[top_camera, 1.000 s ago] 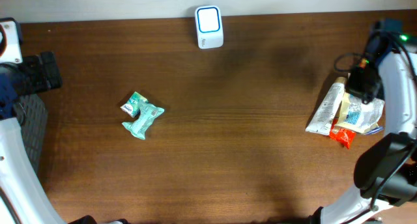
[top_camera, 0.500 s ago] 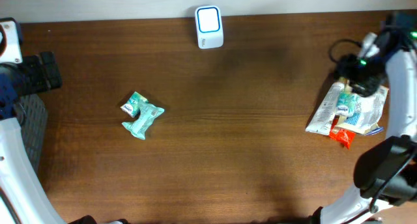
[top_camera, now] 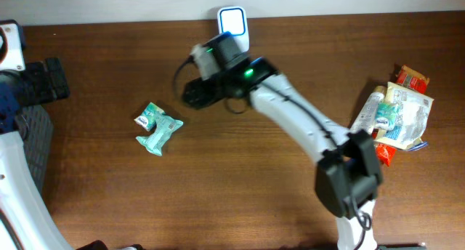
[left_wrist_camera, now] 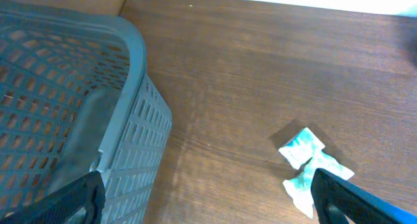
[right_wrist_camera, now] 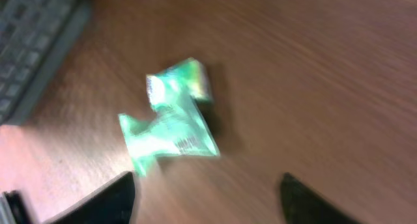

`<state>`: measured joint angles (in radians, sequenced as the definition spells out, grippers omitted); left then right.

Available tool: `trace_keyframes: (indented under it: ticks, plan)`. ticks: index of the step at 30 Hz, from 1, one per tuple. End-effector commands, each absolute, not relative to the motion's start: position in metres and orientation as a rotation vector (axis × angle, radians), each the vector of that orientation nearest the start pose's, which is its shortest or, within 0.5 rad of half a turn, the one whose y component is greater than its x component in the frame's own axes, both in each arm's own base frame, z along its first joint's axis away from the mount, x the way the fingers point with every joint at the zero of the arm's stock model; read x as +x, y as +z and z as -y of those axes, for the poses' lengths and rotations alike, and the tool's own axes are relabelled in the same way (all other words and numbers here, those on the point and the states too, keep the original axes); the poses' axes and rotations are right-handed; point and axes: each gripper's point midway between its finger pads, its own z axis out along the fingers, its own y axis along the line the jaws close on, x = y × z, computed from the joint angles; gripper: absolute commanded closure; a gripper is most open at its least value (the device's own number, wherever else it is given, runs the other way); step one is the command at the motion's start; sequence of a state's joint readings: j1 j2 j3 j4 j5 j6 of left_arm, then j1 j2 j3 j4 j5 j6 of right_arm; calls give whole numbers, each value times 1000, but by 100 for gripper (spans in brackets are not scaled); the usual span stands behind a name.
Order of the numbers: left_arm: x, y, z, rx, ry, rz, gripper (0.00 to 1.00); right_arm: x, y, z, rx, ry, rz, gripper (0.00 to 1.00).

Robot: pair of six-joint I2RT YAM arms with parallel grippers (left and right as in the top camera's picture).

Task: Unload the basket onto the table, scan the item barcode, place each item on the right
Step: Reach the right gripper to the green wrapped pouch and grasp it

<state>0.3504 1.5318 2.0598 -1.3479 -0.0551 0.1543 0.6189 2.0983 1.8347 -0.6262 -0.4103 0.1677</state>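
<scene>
Overhead: green packet lies flat on worktop. White scanner sits behind and right of packet, pouch pile far right of it. My right gripper hovers just behind-right of packet.
Left wrist: left gripper spread wide, empty. Grey basket is left of packet.
Right wrist: blurred. Gripper partly spread, holding nothing, just short of packet.

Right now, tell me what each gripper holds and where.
Nothing. The left gripper and right gripper are both open and empty; the green packet lies untouched.
</scene>
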Motion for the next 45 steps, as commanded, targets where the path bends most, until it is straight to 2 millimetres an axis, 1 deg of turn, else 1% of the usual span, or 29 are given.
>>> trace_keyframes:
  ticks: [1, 2, 6, 9, 11, 13, 15, 17, 20, 21, 23, 24, 25, 26, 27, 28, 29, 30, 31, 32, 33, 34, 36, 37, 39, 41, 43, 44, 45]
  plan:
    - [334, 373, -133, -250, 298, -2396, 1, 385, 130, -427, -868, 883, -2400, 68]
    - [334, 373, -133, -250, 298, -2396, 1, 375, 119, -444, -912, 884, -2387, 83]
    - [334, 373, -133, -250, 298, -2396, 1, 361, 91, -462, -957, 827, -2401, 91]
    - [334, 373, -133, -250, 298, -2396, 1, 358, 75, -470, -986, 826, -2397, 92]
    - [334, 373, -133, -250, 298, -2396, 1, 356, 62, -470, -995, 827, -2421, 93]
    - [334, 373, -133, -250, 298, -2396, 1, 353, 39, -469, -1007, 830, -2465, 95]
    - [334, 373, -133, -250, 298, -2396, 1, 351, 29, -466, -1008, 836, -2492, 95]
    - [334, 373, -133, -250, 298, -2396, 1, 351, 25, -461, -1002, 819, -2518, 95]
    - [334, 373, -133, -250, 298, -2396, 1, 346, -5, -445, -1002, 715, -2617, 96]
    - [334, 373, -133, -250, 298, -2396, 1, 348, -6, -442, -999, 711, -2623, 96]
    - [334, 373, -133, -250, 298, -2396, 1, 360, 22, -440, -970, 727, -2589, 96]
    - [334, 373, -133, -250, 298, -2396, 1, 367, 45, -438, -954, 730, -2576, 91]
    - [334, 373, -133, -250, 298, -2396, 1, 371, 68, -437, -979, 739, -2544, 87]
    - [334, 373, -133, -250, 298, -2396, 1, 372, 98, -441, -1028, 758, -2484, 83]
    - [334, 373, -133, -250, 298, -2396, 1, 375, 117, -446, -1058, 768, -2436, 78]
    - [334, 373, -133, -250, 298, -2396, 1, 376, 128, -452, -1064, 776, -2404, 77]
    - [334, 373, -133, -250, 298, -2396, 1, 377, 134, -458, -1078, 787, -2363, 75]
    - [334, 373, -133, -250, 298, -2396, 1, 375, 137, -465, -1135, 785, -2303, 73]
    - [334, 373, -133, -250, 298, -2396, 1, 372, 130, -474, -1229, 761, -2234, 67]
    - [334, 373, -133, -250, 298, -2396, 1, 367, 115, -483, -1341, 720, -2163, 58]
    - [334, 373, -133, -250, 298, -2396, 1, 364, 100, -487, -1418, 664, -2127, 55]
    - [334, 373, -133, -250, 298, -2396, 1, 361, 77, -489, -1499, 586, -2108, 50]
    - [334, 373, -133, -250, 298, -2396, 1, 352, 55, -490, -1582, 550, -2097, 48]
    - [334, 373, -133, -250, 298, -2396, 1, 350, 49, -490, -1591, 549, -2109, 48]
    - [334, 373, -133, -250, 298, -2396, 1, 347, 45, -487, -1601, 545, -2127, 47]
    - [334, 373, -133, -250, 298, -2396, 1, 342, 39, -477, -1621, 530, -2179, 44]
    - [334, 373, -133, -250, 298, -2396, 1, 334, 29, -454, -1652, 463, -2288, 42]
    - [334, 373, -133, -250, 298, -2396, 1, 330, 28, -445, -1662, 452, -2326, 42]
    - [334, 373, -133, -250, 298, -2396, 1, 325, 33, -428, -1674, 436, -2394, 39]
